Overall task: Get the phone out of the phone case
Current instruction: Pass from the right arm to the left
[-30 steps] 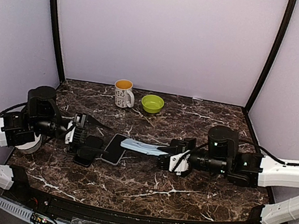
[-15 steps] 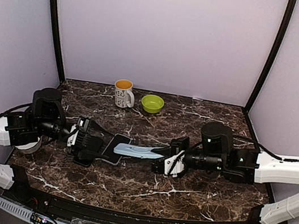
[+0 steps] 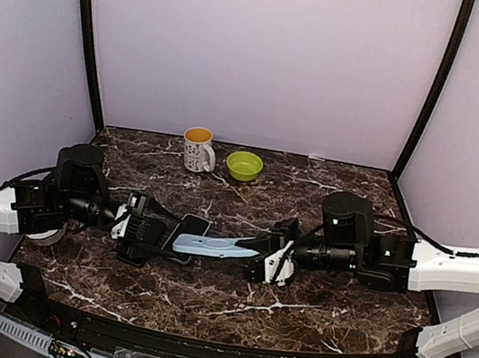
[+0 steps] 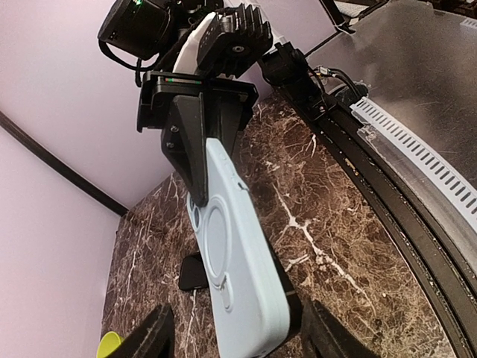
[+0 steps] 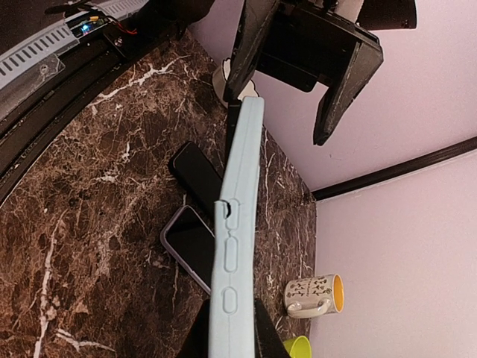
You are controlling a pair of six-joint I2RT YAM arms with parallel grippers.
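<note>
Nothing readable is showing: no words, brands or numbers. The mug (image 5: 313, 294), lower right in the right wrist view, is carrying only small dark specks.

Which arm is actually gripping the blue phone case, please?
The right gripper: its fingers are clamped on the phone case, whereas the left gripper stands open around its other end.

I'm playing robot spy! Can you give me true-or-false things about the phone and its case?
1. The right claw pinches the blue case. True.
2. The phone is inside the case. True.
3. The left claw is shut tight. False: it is open, with the case's other end between its fingers.
4. The mug stands beside the green bowl. True.
</note>
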